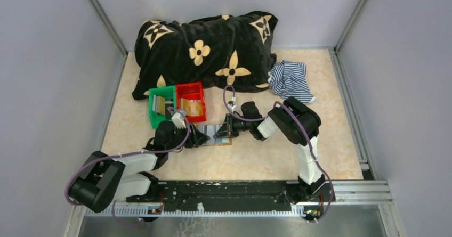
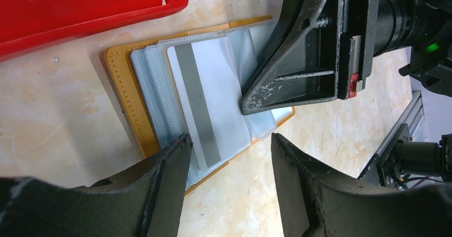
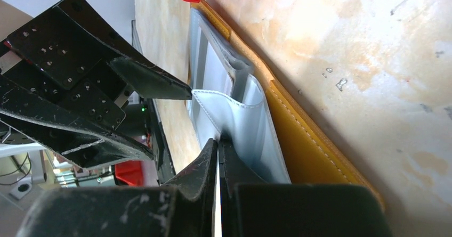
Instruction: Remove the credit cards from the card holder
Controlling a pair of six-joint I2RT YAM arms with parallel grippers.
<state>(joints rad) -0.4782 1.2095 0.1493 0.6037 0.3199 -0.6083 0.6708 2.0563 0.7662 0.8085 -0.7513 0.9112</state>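
one card (image 2: 213,88) in open card holder (image 2: 121,80)

The wallet (image 2: 123,82) is seen as tan-orange outside, grey-blue inside; the white card (image 2: 224,93) is crossed by a grey stripe.

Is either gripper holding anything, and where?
Right gripper is shut on the card holder, pinching the edge of a pocket panel; left gripper is open, holding nothing.

- A black flowered blanket (image 1: 205,48) is heaped at the bench's (image 1: 256,157) far edge.
- A striped cloth (image 1: 290,80) is laid beside it.
- A green bin (image 1: 161,90) and a red bin (image 1: 189,86) are set touching.
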